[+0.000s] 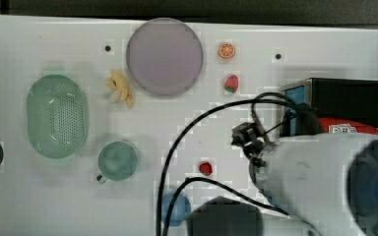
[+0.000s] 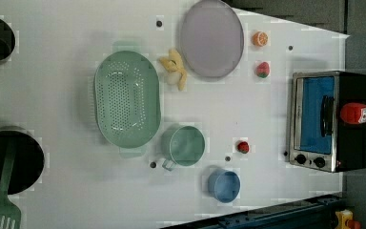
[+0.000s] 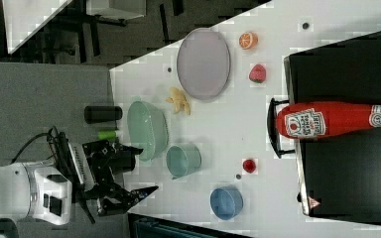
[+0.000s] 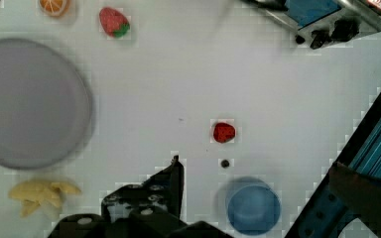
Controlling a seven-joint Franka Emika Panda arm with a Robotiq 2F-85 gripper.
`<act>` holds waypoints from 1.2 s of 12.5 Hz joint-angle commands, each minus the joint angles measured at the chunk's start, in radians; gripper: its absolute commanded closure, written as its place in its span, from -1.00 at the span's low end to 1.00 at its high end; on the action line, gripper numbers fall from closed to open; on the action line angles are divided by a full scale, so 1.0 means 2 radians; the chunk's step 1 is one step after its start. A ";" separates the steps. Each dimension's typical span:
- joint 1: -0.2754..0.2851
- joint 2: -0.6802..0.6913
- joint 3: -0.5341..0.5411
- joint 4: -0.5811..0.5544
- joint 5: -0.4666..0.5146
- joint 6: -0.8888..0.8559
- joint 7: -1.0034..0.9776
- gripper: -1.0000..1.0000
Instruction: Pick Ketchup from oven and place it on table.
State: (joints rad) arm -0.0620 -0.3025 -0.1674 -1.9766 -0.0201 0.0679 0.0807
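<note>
Your black gripper [image 3: 129,173] was wide and empty; you needed to reach the lying red ketchup bottle [image 3: 327,120] on the black oven [image 3: 352,74] squarely.

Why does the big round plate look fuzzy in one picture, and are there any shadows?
In the wrist view the purple plate has a smeared, soft edge with a grey shadow along one side. In the left view the plate looks sharper, and the green colander casts a faint shadow on the white table.
</note>
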 commanded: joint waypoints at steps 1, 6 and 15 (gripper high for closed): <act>0.004 0.027 -0.048 0.022 0.006 0.023 0.000 -1.00; -0.003 0.118 -0.154 0.024 0.006 0.154 0.000 -1.00; -0.022 0.294 -0.205 0.064 0.070 0.257 0.002 -1.00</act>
State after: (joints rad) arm -0.0959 0.2896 -0.5791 -1.8604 0.1038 0.5806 0.0803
